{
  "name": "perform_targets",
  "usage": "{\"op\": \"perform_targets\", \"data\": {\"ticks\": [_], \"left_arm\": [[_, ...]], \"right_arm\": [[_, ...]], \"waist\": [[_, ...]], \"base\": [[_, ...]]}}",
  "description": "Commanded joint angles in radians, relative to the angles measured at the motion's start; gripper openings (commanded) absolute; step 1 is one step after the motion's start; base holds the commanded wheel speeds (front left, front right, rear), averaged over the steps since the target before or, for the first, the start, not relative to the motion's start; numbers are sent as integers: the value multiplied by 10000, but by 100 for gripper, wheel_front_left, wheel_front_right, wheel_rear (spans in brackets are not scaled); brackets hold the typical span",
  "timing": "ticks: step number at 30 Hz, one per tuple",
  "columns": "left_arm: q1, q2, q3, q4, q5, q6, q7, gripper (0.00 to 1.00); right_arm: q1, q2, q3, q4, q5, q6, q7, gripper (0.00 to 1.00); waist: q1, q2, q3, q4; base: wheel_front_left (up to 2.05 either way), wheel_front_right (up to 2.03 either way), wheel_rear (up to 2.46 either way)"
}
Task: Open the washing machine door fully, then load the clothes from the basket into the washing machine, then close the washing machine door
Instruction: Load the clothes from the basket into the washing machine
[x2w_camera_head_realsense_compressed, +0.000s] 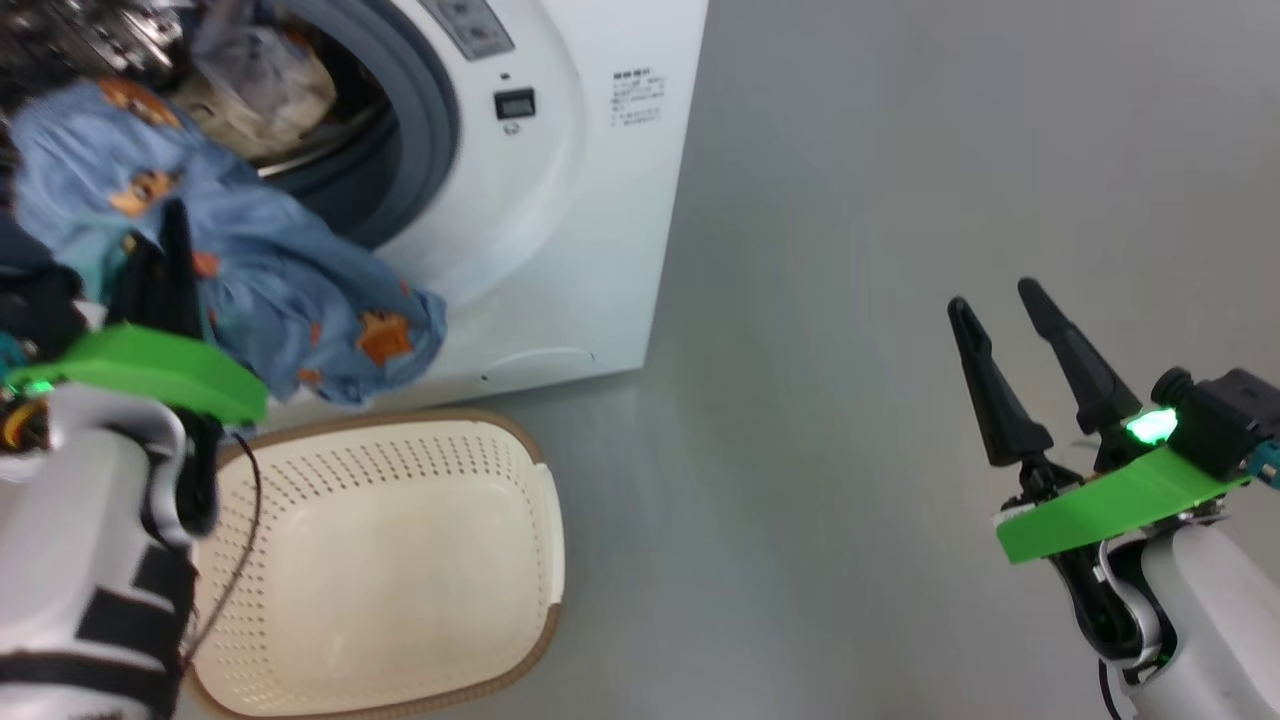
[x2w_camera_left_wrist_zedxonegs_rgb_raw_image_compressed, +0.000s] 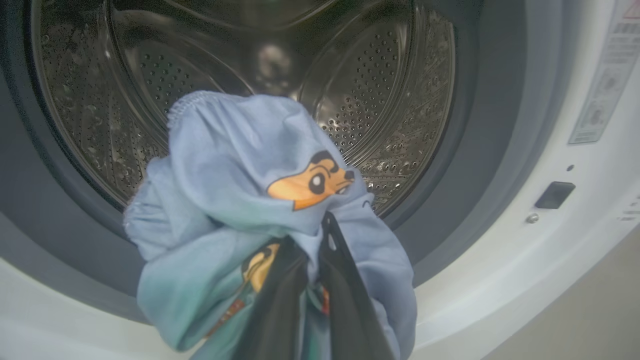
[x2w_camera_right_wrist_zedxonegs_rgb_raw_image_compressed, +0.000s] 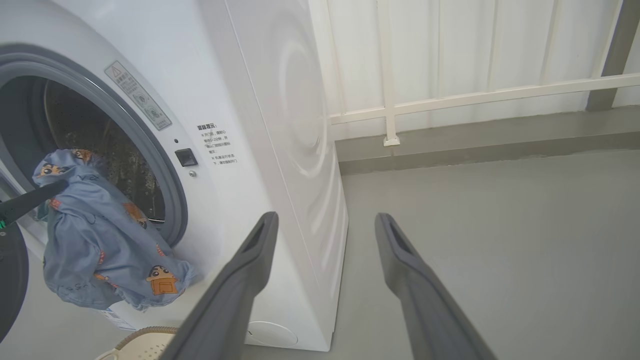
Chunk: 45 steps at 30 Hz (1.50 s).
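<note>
Floor (x2w_camera_head_realsense_compressed: 850, 300): smooth grey concrete, running from the machine's foot to a low kerb under the wall.
Wall (x2w_camera_right_wrist_zedxonegs_rgb_raw_image_compressed: 475, 50): white ribbed panels with a pale rail across them, behind and beside the machine.
Washing machine (x2w_camera_head_realsense_compressed: 600, 200): white front-loader with its mouth uncovered; a grey-blue gasket (x2w_camera_head_realsense_compressed: 425, 130) rings a perforated steel drum (x2w_camera_left_wrist_zedxonegs_rgb_raw_image_compressed: 390, 100).
Front panel: a small black latch socket (x2w_camera_left_wrist_zedxonegs_rgb_raw_image_compressed: 554, 195) sits beside the opening, with a slanted label sticker (x2w_camera_right_wrist_zedxonegs_rgb_raw_image_compressed: 137, 95) above it and lines of printed text near it.
Clothes (x2w_camera_head_realsense_compressed: 270, 290): a light blue garment with orange cartoon figures bunches in front of the opening, sags over the lower gasket and trails down the white front.
Left gripper (x2w_camera_left_wrist_zedxonegs_rgb_raw_image_compressed: 314, 250): fingers pinched tight on that blue garment, holding it up at the drum's mouth.
Basket (x2w_camera_head_realsense_compressed: 380, 570): cream, perforated, brown-rimmed, on the floor just before the machine, under the hanging cloth.
In the way: the bunched fabric hides the lower drum from the left wrist.
Right gripper (x2w_camera_head_realsense_compressed: 994, 297): fingers spread wide, holding nothing, over the floor well to the right of the machine.
</note>
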Motion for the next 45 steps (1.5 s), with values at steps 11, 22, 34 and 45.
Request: {"op": "perform_targets", "data": {"ticks": [11,22,34,45], "left_arm": [[-2988,845,661,2004,259,-418,-200,0],[-5592,1502,662,3392,415,-596,-46,0],[-7702,2169,1001,2430,1182,-246,-220,0],[-6873,1800,1697,2829,1426,-188,46,100]], "right_arm": [[-611,63,-7,-562,-200,46,-80,100],[-873,295,-217,-836,-326,46,-80,100],[-997,448,-313,-879,-424,46,-80,100],[-1056,502,-246,-772,-489,46,-80,100]], "waist": [[-2,-1,2346,-1103],[-2,-1,3848,-1488],[-2,-1,4462,-1592],[-2,-1,4259,-1520]], "base": [[0,0,0],[0,0,0],[0,0,0],[0,0,0]]}}
